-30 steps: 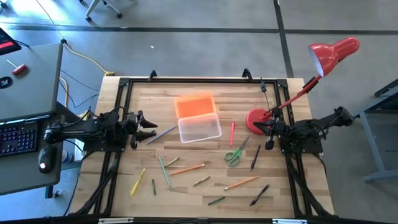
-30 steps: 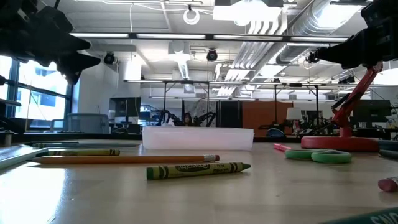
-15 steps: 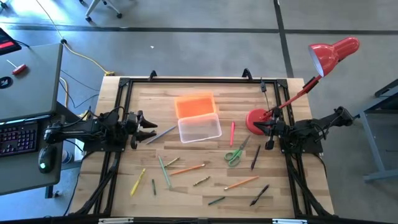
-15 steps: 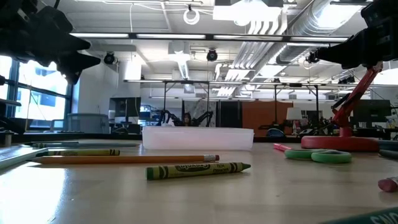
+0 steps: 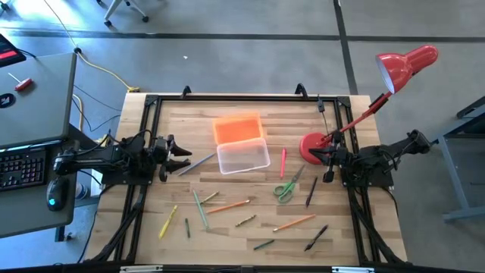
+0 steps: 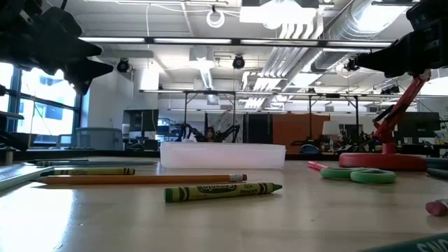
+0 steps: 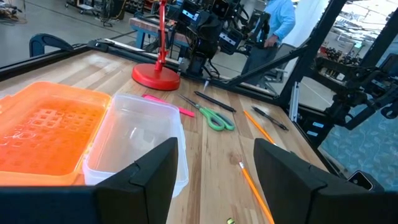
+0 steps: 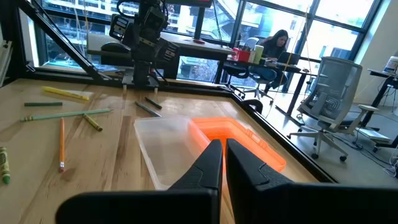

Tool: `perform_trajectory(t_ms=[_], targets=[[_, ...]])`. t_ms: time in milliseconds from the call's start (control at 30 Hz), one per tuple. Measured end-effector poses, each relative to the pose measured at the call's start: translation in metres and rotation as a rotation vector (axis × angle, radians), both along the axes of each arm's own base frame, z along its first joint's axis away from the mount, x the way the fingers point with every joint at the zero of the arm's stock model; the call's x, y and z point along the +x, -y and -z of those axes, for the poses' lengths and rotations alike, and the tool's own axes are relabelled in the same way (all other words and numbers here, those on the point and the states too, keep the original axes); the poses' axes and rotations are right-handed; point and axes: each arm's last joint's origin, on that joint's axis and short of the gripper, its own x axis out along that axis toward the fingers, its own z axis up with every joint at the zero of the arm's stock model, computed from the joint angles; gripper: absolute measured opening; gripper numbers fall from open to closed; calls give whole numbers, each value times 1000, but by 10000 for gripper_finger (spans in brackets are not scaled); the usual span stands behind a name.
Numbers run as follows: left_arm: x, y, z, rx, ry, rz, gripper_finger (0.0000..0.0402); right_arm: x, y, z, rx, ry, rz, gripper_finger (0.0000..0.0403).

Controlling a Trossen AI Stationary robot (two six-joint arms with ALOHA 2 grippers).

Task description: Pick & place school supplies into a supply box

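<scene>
The supply box is open near the table's middle: its clear tray (image 5: 243, 156) (image 7: 137, 140) (image 8: 163, 148) lies flat, with the orange lid (image 5: 237, 127) (image 7: 43, 127) folded back on the far side. Pens, pencils and crayons (image 5: 227, 206) lie scattered over the near half, with green-handled scissors (image 5: 286, 187) and a pink marker (image 5: 283, 161) to the tray's right. My left gripper (image 5: 184, 158) (image 7: 214, 168) hovers open at the left side, above a grey pencil (image 5: 196, 163). My right gripper (image 5: 315, 155) (image 8: 224, 152) waits shut at the right, beside the lamp base.
A red desk lamp stands with its round base (image 5: 311, 145) (image 7: 155, 76) at the table's right, its head (image 5: 405, 64) out past the far right corner. A black frame (image 5: 242, 97) rims the table. In the low view a green crayon (image 6: 224, 190) and an orange pencil (image 6: 140, 179) lie nearest.
</scene>
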Motion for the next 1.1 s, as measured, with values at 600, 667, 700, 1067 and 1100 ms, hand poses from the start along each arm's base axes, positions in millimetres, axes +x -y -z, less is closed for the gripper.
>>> perform_trajectory(t_ms=[600, 667, 700, 1067, 1100], targets=[[3, 1, -9, 0, 121, 45, 241, 0, 0, 0, -76, -22, -2, 0], [5, 2, -7, 2, 150, 68, 241, 0, 0, 0, -90, -25, -3, 0], [7, 2, -6, 3, 159, 71, 241, 0, 0, 0, -93, -26, -3, 0], [12, 3, 11, -134, 20, 125, 241, 0, 0, 0, -92, -24, -5, 0], [12, 4, 11, -132, 15, 163, 241, 0, 0, 0, -68, -18, -9, 0]])
